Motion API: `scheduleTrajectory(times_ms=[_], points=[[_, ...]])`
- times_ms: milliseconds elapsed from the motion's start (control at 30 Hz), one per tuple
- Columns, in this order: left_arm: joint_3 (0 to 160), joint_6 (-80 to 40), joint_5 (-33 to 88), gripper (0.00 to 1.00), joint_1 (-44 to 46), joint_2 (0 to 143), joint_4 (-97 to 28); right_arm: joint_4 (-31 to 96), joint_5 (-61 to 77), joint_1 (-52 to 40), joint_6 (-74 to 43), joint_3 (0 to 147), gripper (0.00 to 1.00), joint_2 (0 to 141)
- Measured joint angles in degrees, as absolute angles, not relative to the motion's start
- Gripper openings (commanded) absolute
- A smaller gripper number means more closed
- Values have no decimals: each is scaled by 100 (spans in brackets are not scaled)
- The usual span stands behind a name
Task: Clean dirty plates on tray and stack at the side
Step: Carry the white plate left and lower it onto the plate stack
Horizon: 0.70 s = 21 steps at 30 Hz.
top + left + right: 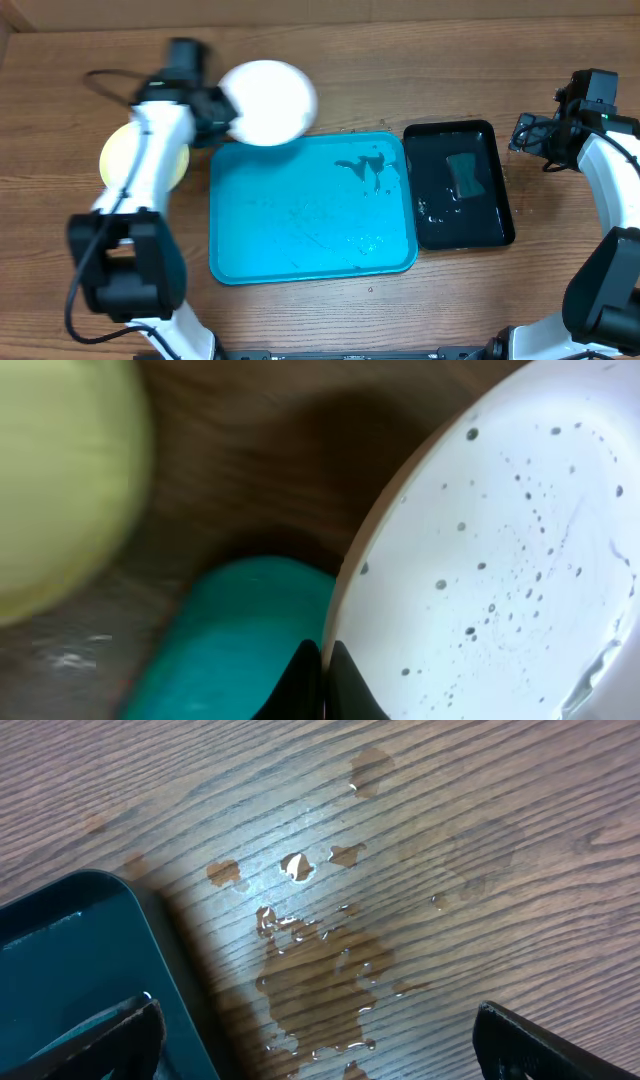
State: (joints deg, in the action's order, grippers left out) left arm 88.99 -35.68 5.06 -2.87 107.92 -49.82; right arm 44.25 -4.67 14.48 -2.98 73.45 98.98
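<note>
Left claw (323, 670) pinches the white plate (268, 100) while right claw (320, 1040) gapes

The table (450, 840) is brown wood-grain board, matt and finely ribbed, with puddles (320, 980) on it that shine. The blue tray (300, 230) looks like smooth plastic with a dull sheen and a few wet smears; the black tray (465, 240) is smooth and highly glossy. The white plate (500, 560) is smooth and glossy, dotted with dark specks and wet at one edge, and the yellow-green plate (115, 155) appears plain and matt.
</note>
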Motion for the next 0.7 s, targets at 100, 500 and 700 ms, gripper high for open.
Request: scheduleTrajectory(times_ms=[100,500,700], points=[[8899,-3586,471,4,-1181,10792,-5304,4425,-464,1448,-298,7345,100,9898],[8899,-3592,-668,4,-3092,10792,-5861,4427,-464,1448,-298,7345,100,9896],[8868,-3592,-849,4,-3100,10792,-5658,4427,-464,1448,-296,7345,100,9896]])
